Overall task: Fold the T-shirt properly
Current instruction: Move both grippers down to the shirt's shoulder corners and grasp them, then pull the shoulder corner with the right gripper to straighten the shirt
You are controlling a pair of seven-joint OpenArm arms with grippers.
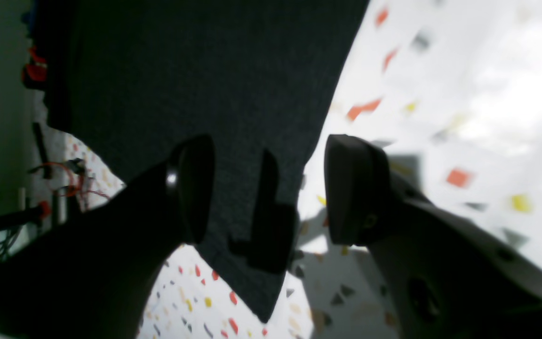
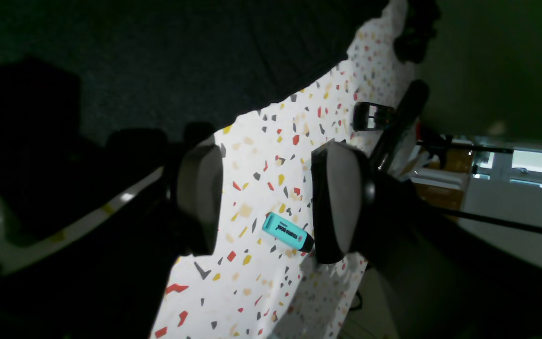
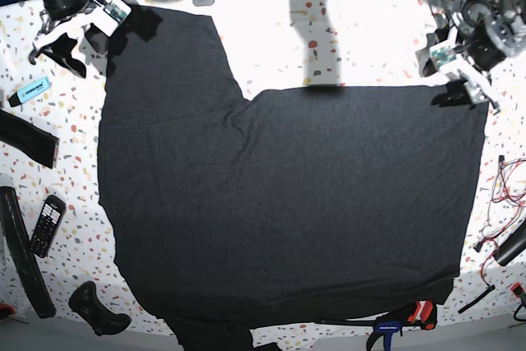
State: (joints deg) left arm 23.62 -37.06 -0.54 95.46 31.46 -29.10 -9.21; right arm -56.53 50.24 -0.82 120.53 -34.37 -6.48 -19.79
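The T-shirt (image 3: 288, 203) is a large dark charcoal cloth lying flat over most of the speckled table, plain side up. In the base view my left gripper (image 3: 470, 92) hovers at the shirt's far right corner. From the left wrist camera, the left gripper (image 1: 275, 188) is open, one finger over the T-shirt (image 1: 195, 80) and the other over bare table, with nothing between them. My right gripper (image 3: 59, 45) sits at the far left corner of the shirt. It is open (image 2: 268, 200) over bare table beside the T-shirt (image 2: 158, 56).
A teal highlighter (image 2: 287, 231) lies on the table under the right gripper, also at the left edge (image 3: 33, 88). A black calculator (image 3: 43, 225), black straps (image 3: 25, 139) and a black handle (image 3: 97, 308) lie left. A clamp (image 3: 403, 318) and red wires (image 3: 505, 195) sit right.
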